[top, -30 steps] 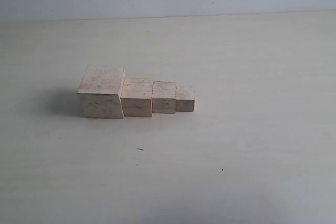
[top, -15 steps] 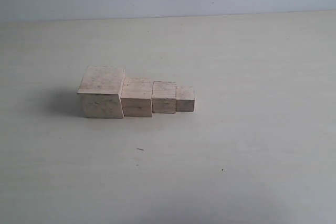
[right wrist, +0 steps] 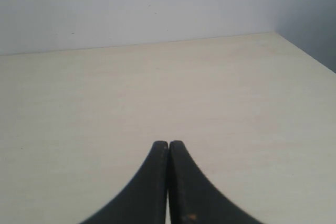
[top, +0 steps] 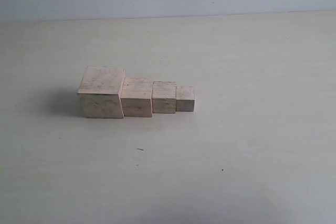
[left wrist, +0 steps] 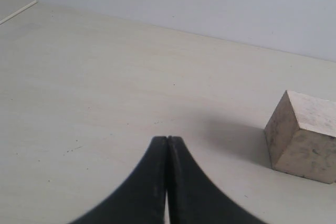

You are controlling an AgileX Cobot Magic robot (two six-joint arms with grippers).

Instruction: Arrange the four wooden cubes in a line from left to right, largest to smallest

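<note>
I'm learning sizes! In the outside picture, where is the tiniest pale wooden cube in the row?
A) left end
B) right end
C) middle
B: the smallest pale beige wooden cube closes the row's right end, with the largest pale beige wooden cube at the left end.

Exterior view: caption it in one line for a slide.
Four wooden cubes sit in a row on a pale table, largest left to smallest right.

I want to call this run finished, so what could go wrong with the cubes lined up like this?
The shut left tool is near the largest pale beige wooden cube; a swing that way could knock it. The three smaller pale wooden cubes seem to touch in line with it, so one nudge would probably shift the whole row.
</note>
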